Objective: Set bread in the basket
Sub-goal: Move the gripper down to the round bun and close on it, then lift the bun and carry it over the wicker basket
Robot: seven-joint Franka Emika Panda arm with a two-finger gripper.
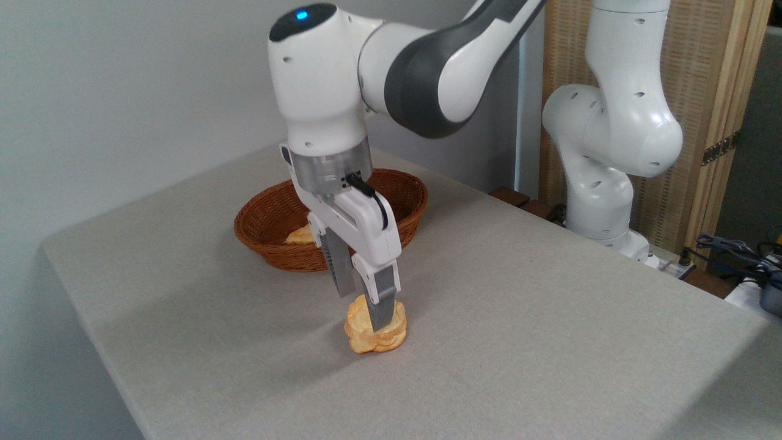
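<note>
The bread point(369, 343), a small lumpy golden-orange bun, lies on the grey table in front of the basket. My gripper point(363, 311) is lowered over it and stands open, one finger in front of the bun and the other behind its far side. The fingers hide the bun's top middle. I cannot tell whether they touch it. The brown wicker basket point(282, 255) sits behind the gripper, partly covered by my wrist.
A pale flat loaf point(299, 235) lies inside the basket, mostly hidden by the arm. The arm's white base point(611, 153) rises at the back right. Cables point(733, 250) lie beyond the table's right edge. The table point(519, 318) ends close on the left.
</note>
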